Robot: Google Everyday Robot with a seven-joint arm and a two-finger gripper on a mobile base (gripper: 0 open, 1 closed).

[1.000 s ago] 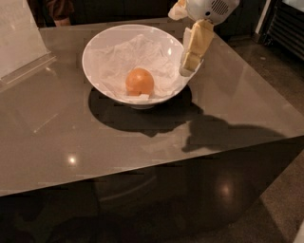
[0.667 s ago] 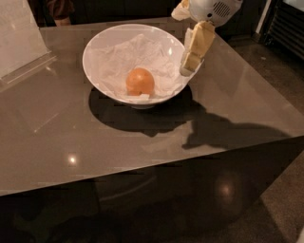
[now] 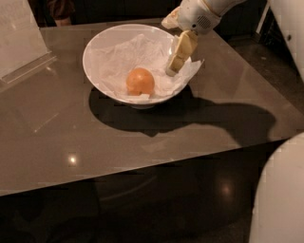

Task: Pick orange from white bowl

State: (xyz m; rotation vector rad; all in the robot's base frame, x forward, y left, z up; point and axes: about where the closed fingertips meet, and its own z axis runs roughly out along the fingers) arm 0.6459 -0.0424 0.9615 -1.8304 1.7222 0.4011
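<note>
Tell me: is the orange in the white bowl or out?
In. The orange rests on crumpled paper inside the white bowl; the gripper hangs over the bowl's right rim, not touching the orange.

Small round orange fruit [image 3: 140, 80]: even orange skin, paler glossy highlight on top, no markings. Wide flaring white bowl [image 3: 93, 50]: plain white, no pattern. Crumpled white paper lining [image 3: 128, 52]: white, with grey shading in the creases. Cream-yellow two-finger gripper [image 3: 172, 70], over the bowl's right rim: cream-yellow; off-white housing [image 3: 192, 14] above it has a small patch of dark dots. Glossy flat tabletop [image 3: 71, 123]: plain grey-brown, with dark shadows and small white light spots. Curved robot body panel [image 3: 280, 199], lower right: plain white.
</note>
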